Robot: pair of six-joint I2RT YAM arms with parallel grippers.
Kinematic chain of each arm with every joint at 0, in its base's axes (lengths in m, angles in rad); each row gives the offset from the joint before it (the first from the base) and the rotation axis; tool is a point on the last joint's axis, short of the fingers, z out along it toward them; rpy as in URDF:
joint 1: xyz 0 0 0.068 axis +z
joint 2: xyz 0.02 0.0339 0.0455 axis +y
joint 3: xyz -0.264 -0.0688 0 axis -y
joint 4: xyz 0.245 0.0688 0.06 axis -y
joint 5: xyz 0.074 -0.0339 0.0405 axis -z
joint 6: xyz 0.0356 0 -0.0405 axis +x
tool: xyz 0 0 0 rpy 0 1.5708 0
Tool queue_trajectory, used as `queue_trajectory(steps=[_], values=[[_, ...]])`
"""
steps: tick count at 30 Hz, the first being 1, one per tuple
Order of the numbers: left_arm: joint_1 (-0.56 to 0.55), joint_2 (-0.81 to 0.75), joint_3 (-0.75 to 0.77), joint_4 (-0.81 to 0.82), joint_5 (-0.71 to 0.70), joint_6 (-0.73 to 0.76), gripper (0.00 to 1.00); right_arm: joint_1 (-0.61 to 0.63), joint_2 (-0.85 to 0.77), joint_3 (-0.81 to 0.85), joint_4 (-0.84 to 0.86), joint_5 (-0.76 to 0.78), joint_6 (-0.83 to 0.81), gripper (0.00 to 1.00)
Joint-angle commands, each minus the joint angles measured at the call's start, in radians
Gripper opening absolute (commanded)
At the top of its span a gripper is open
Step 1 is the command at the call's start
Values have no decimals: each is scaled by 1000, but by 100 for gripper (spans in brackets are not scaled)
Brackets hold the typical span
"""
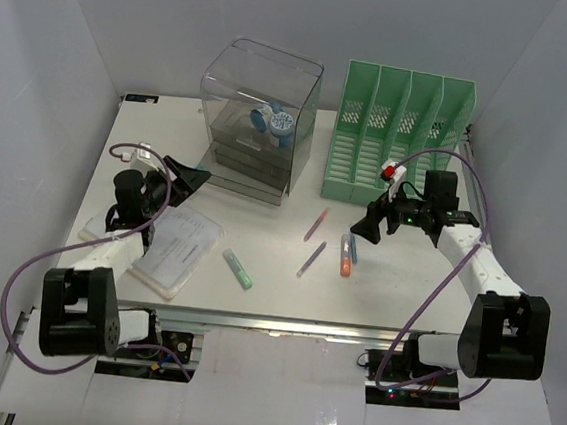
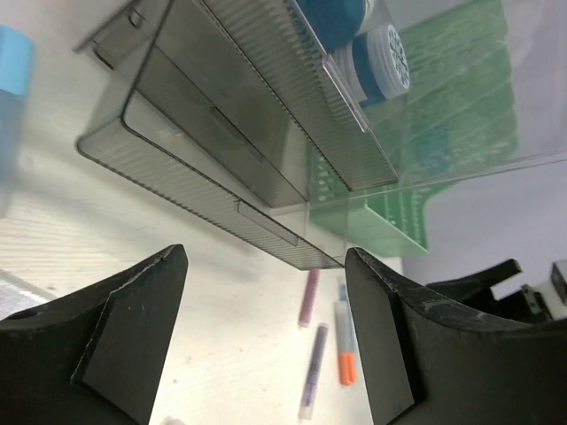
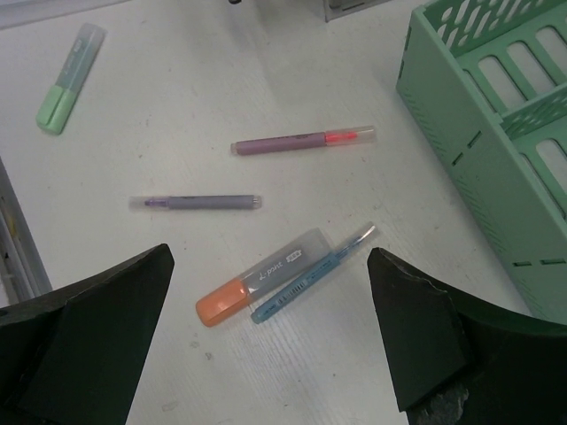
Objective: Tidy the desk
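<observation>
Mid-tidy: loose pens are still scattered, and I am poised to pick one.
My right gripper (image 1: 370,224), fingers spread and empty, hangs over the orange-capped highlighter (image 3: 261,279) and slim blue pen (image 3: 310,274), side by side on the smooth white desk (image 1: 407,285). Next I should probably descend, straddle that chunky plastic barrel and pinch. My left gripper (image 2: 264,266), also apart and empty, faces the ribbed clear drawer box (image 2: 221,133).

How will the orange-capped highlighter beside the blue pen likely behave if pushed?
The orange-capped highlighter looks like rigid plastic, so probably stiff and light. Its rounded barrel may roll if nudged sideways, though the blue pen close alongside could stop it. The smooth casing might be slippery.
</observation>
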Motion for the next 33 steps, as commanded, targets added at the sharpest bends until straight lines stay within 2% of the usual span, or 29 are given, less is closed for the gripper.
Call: queue_trajectory(steps=[1, 6, 10, 17, 20, 23, 33], values=[[11, -181, 16, -373, -256, 241, 82, 37, -31, -11, 43, 145, 44, 98], [12, -272, 55, -491, -342, 369, 81, 50, -64, -17, 23, 148, 11, 98], [12, -249, 115, -573, -355, 471, 80, 52, -91, -27, -31, 20, -96, 98], [12, -193, 149, -633, -488, 540, 79, 72, -106, -45, -51, -11, -148, 98], [25, -84, 217, -658, -582, 574, 78, 80, -104, -42, -72, -26, -172, 98], [57, 77, 293, -679, -608, 576, 75, 81, -100, -36, -96, -45, -191, 98], [70, 440, 609, -723, -787, 595, 70, 81, -117, -28, -139, -71, -235, 98]])
